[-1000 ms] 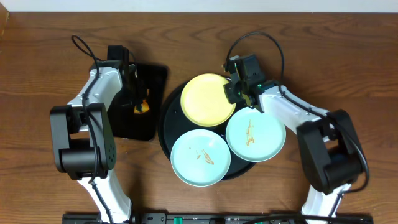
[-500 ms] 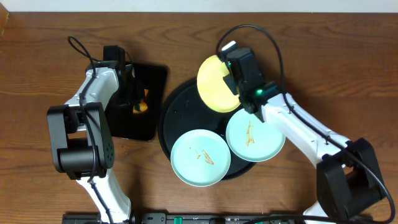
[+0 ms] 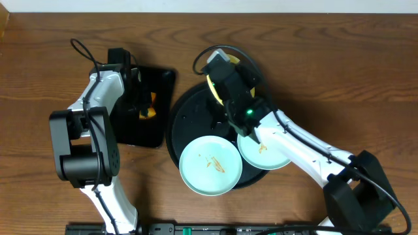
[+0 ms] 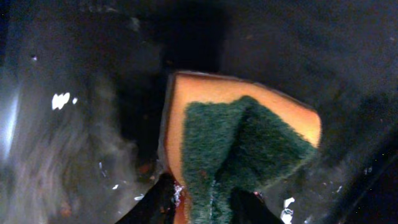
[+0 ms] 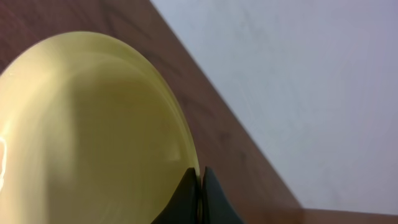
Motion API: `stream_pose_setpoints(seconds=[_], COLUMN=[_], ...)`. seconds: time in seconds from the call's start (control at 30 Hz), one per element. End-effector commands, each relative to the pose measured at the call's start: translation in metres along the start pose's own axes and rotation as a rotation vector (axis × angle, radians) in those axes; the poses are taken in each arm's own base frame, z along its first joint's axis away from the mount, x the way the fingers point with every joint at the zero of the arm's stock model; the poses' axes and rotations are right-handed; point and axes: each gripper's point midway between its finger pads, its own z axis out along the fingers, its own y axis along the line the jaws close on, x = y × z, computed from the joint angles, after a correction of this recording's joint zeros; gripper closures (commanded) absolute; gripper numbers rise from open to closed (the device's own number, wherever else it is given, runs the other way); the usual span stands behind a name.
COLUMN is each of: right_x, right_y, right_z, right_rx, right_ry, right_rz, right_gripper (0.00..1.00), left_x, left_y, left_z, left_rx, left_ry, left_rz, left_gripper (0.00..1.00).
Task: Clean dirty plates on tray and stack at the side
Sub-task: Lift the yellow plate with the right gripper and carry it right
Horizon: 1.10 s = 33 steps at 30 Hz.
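Brown wood table (image 3: pixel 339 72): right gripper (image 5: pixel 199 186) pinches the yellow plate (image 5: pixel 93 124) by its rim, tilted above the back of the round tray (image 3: pixel 196 117), while left gripper (image 4: pixel 199 202) clamps the sponge (image 4: pixel 242 137) well to the plate's left.

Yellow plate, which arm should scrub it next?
Probably left: the left tool grips the sponge over the small black tray, while the right tool is busy pinching the yellow plate by its rim, tilted up.
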Motion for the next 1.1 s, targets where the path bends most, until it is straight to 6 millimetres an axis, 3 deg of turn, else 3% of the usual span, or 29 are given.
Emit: stream_pose_setpoints(seconds=[0.0,0.07,0.13,0.17,0.2,0.23,0.3,0.33,0.37,0.4,0.43,0.47,0.53,0.57,0.6,0.63,0.67,0.73,0.77,0.8,0.83,0.87,0.9,1.0,1.03,1.07], right_x=[-0.013,-0.017,-0.019,-0.019,-0.019,-0.018,-0.017,-0.017,-0.017,-0.018,-0.019,-0.019,-0.021,-0.021,-0.021,-0.021,-0.021,-0.020,-0.018,-0.018,-0.016,-0.016,-0.016,-0.017,-0.017,-0.017], right_y=[-0.023,-0.023,-0.022,-0.021,-0.021,-0.022,-0.026,-0.029,-0.030,-0.030,-0.031,-0.032,-0.033,-0.034,-0.034,-0.036,-0.037,-0.040,-0.043,-0.044,-0.046,-0.047,-0.049,-0.051,-0.053,-0.054], right_z=[-0.014,-0.016,-0.018,-0.018,-0.018,-0.018,-0.018,-0.018,-0.019,-0.019,-0.019,-0.020,-0.020,-0.021,-0.021,-0.021,-0.021,-0.020,-0.019,-0.019,-0.018,-0.017,-0.018,-0.020,-0.021,-0.021], right_rx=[0.099,0.106,0.105,0.105,0.105,0.110,0.130,0.141,0.145,0.147,0.148,0.149,0.153,0.154,0.154,0.156,0.158,0.163,0.167,0.168,0.172,0.173,0.175,0.177,0.179,0.181], right_ry=[-0.008,-0.018,-0.023,-0.024,-0.023,-0.020,-0.013,-0.011,-0.011,-0.014,-0.016,-0.019,-0.025,-0.026,-0.026,-0.027,-0.026,-0.023,-0.020,-0.019,-0.015,-0.014,-0.015,-0.020,-0.022,-0.023], right_rz=[-0.032,-0.042,-0.043,-0.043,-0.043,-0.041,-0.028,-0.019,-0.016,-0.012,-0.010,-0.007,0.001,0.003,0.003,0.006,0.008,0.017,0.033,0.037,0.046,0.049,0.051,0.057,0.060,0.063], right_gripper=[0.99,0.99,0.99,0.99,0.99,0.99,0.99,0.99,0.99,0.99,0.99,0.99,0.99,0.99,0.99,0.99,0.99,0.99,0.99,0.99,0.99,0.99,0.99,0.99,0.99,0.99], left_x=[0.007,0.007,0.007,0.007,0.007,0.007,0.007,0.007,0.007,0.007,0.007,0.007,0.007,0.007,0.007,0.007,0.007,0.008,0.007,0.007,0.008,0.007,0.009,0.008,0.007,0.007], left_y=[0.011,0.011,0.011,0.010,0.010,0.010,0.011,0.010,0.010,0.010,0.010,0.010,0.010,0.010,0.010,0.010,0.010,0.010,0.010,0.010,0.010,0.010,0.010,0.010,0.010,0.010], left_z=[0.014,0.014,0.014,0.014,0.014,0.014,0.014,0.014,0.014,0.014,0.014,0.014,0.014,0.014,0.014,0.014,0.014,0.014,0.014,0.014,0.014,0.014,0.014,0.014,0.014,0.014], left_rx=[-0.039,-0.039,-0.039,-0.038,-0.038,-0.038,-0.038,-0.038,-0.038,-0.038,-0.038,-0.038,-0.036,-0.036,-0.036,-0.035,-0.035,-0.036,-0.035,-0.035,-0.035,-0.035,-0.036,-0.036,-0.036,-0.035], left_ry=[0.035,0.035,0.032,0.032,0.032,0.032,0.032,0.032,0.032,0.032,0.033,0.036,0.036,0.035,0.035,0.036,0.036,0.039,0.036,0.035,0.036,0.036,0.041,0.038,0.035,0.033], left_rz=[-0.010,-0.010,-0.010,-0.009,-0.009,-0.009,-0.009,-0.009,-0.010,-0.010,-0.009,-0.009,-0.010,-0.010,-0.010,-0.010,-0.009,-0.009,-0.010,-0.010,-0.009,-0.009,-0.010,-0.010,-0.010,-0.010], left_gripper=[0.72,0.55,0.51,0.64,0.88,0.92,0.92,0.87,0.65,0.60,0.85,0.92,0.92,0.85,0.57,0.63,0.92,0.93,0.85,0.65,0.67,0.87,0.93,0.92,0.64,0.44])
